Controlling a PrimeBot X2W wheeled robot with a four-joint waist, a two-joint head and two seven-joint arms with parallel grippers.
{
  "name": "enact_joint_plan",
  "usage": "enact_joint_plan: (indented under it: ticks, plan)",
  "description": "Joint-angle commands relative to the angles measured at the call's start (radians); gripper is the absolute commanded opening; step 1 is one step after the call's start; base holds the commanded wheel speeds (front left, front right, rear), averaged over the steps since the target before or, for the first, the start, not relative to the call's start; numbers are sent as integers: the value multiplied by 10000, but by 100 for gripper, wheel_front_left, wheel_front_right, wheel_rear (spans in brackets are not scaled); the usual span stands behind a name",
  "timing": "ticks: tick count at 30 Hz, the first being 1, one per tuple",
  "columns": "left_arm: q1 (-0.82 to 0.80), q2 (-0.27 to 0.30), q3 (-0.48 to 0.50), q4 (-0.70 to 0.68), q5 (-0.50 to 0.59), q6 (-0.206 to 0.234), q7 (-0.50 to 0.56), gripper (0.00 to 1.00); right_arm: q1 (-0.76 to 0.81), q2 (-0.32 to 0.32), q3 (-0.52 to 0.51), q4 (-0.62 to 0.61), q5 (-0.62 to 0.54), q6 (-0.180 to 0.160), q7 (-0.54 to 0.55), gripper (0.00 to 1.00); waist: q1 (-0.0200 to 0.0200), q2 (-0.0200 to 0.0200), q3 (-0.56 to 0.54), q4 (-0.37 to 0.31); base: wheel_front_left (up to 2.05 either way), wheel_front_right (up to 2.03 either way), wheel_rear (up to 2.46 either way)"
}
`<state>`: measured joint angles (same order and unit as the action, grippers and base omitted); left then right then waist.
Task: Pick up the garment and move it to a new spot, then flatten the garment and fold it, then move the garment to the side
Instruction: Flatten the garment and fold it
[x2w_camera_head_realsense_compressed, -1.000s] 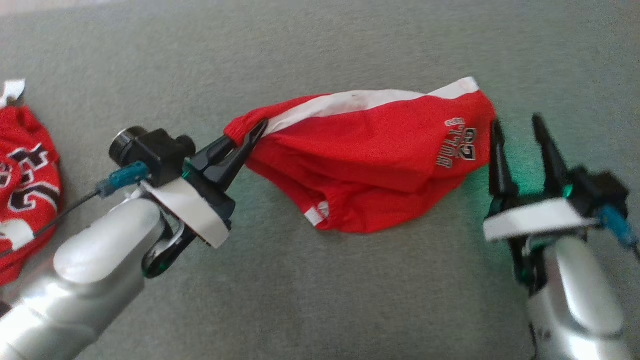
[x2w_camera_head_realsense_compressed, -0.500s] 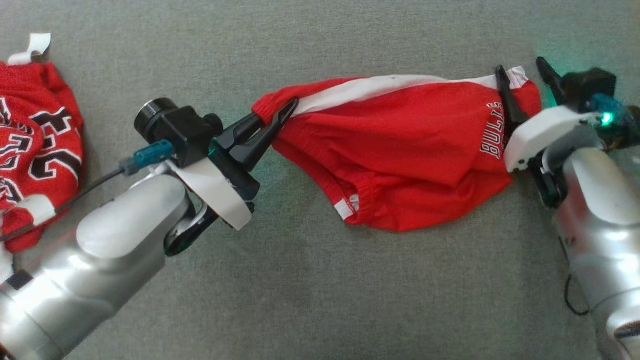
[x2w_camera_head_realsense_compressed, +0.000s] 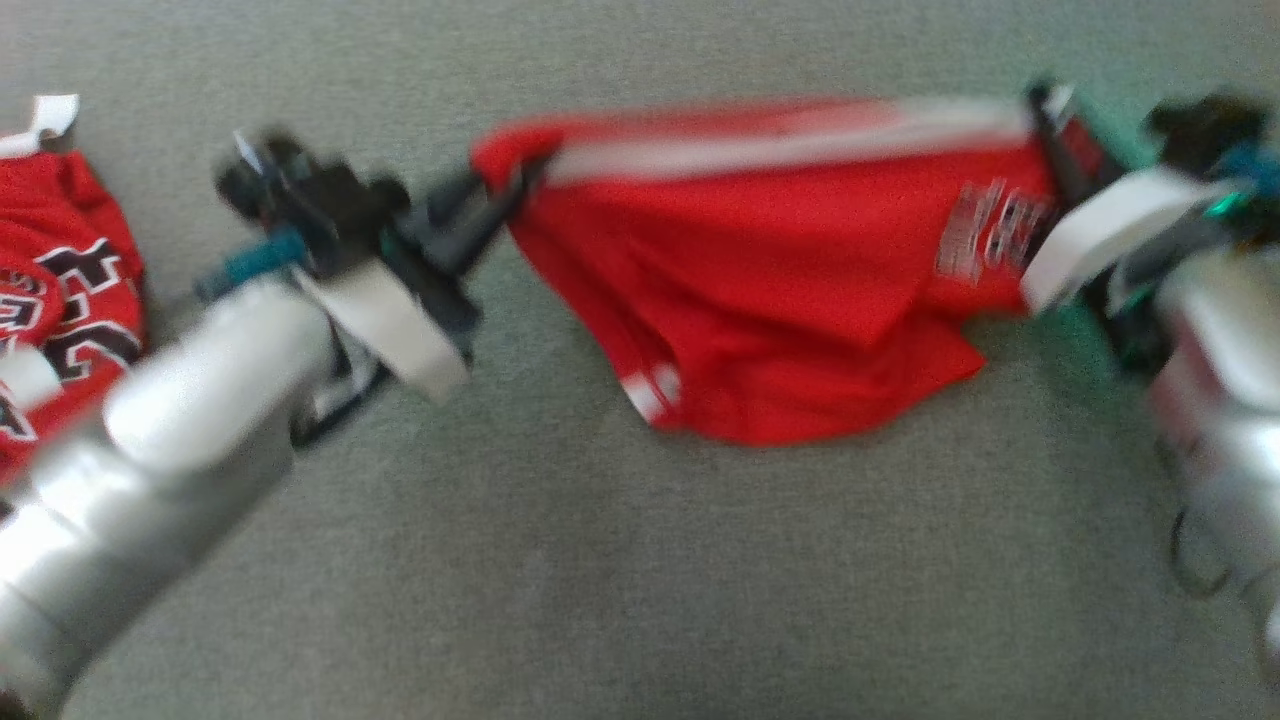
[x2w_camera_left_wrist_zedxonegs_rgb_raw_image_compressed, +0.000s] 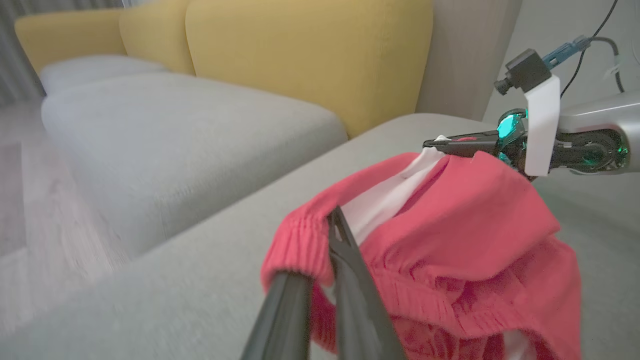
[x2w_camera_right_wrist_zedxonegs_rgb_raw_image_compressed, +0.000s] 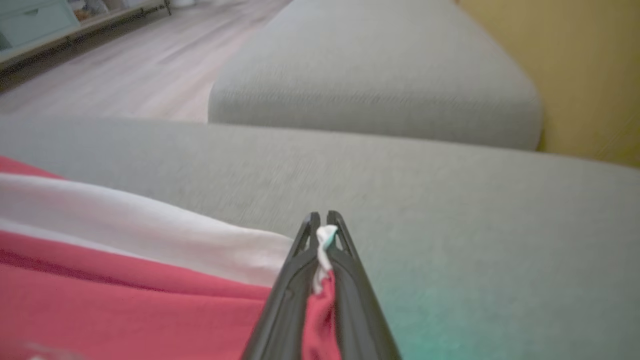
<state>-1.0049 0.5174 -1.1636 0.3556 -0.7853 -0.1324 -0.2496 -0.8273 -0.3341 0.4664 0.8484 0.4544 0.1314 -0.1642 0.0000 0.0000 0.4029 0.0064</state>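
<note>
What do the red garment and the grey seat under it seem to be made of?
The garment: probably thin synthetic knit, matte; it drapes softly and its hem is ribbed. The grey seat: woven upholstery fabric, matte; a fine weave texture shows.

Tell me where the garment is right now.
In the head view the garment is stretched across the middle of the grey cushion, its left end pinched by the left gripper and its right end by the right gripper.
</note>
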Motion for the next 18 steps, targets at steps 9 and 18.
enact_joint_plan:
  ticks: [9,18]
  plan:
    - [-3661,-441,2411,81,2441,284,-120,0,-3405,-1306,-2112,-1791,-818,-7,-959,0,0,0,324,-585,0,0,0]
    - [-2967,-971,3587,-711,3634,262,-121,0,-1920,-826,-4564,-4949,-2413,-7,-973,0,0,0,13,-1003,0,0,0]
